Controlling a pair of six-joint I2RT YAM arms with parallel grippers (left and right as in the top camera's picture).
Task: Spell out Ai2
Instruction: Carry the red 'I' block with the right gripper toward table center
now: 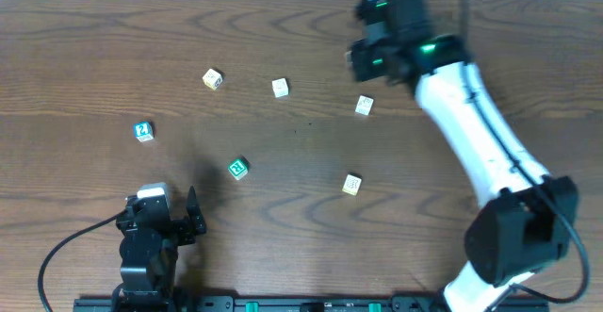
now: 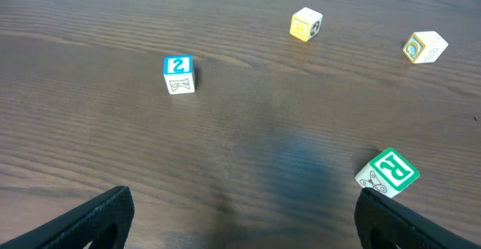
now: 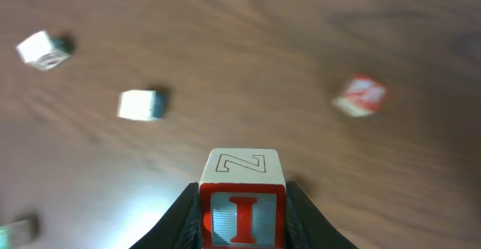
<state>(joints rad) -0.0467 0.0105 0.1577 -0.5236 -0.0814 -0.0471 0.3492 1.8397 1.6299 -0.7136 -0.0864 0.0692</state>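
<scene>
2 fingers (image 3: 179, 223) of R gripper (image 3: 242, 230) clench the red "I" cube (image 3: 242, 213) over the worktop (image 1: 283, 29), L gripper (image 2: 240, 230) fingers spread wide w/ nothing between, blue "2" cube (image 2: 178, 74) resting on the wood ahead of L.

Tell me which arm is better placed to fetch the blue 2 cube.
Left. The left hand is open, empty, near the 2 cube; the right hand, far off, holds the I cube.

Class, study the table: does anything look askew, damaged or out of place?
Nothing damaged. The cubes lie scattered, each turned differently; the green cube sits skewed relative to the 2 cube. The I cube is held in the right tool.
</scene>
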